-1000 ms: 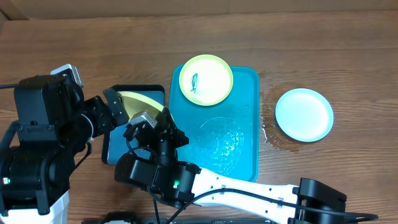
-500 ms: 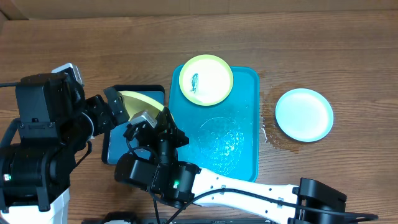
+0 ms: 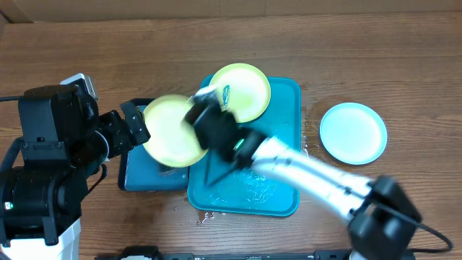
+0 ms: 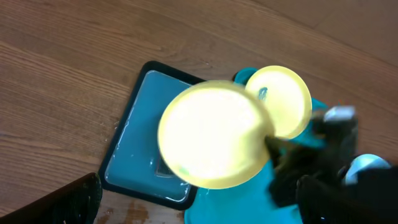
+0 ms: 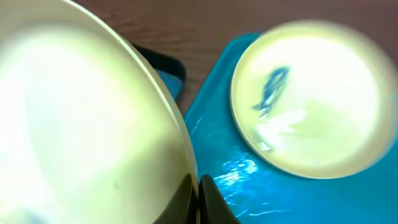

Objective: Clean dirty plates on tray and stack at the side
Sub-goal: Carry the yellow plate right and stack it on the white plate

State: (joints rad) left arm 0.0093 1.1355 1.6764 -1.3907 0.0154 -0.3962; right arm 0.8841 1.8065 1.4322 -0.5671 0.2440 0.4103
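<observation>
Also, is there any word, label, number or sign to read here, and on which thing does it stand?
None can be read in any view.
The blue-green mark on the plate on the tray is a smear, not writing.
The other plate, in the right pincer, shows nothing to read.

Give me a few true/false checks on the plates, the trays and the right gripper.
1. The pale blue plate sits on the turquoise tray. False: it lies on the table, beside the tray.
2. A yellow-green plate with a blue smear lies on the turquoise tray. True.
3. The right gripper grips a second yellow-green plate at its rim. True.
4. The dark-blue tray lies between the turquoise tray and the pale blue plate. False: it is on the turquoise tray's other side, below the held plate.
</observation>
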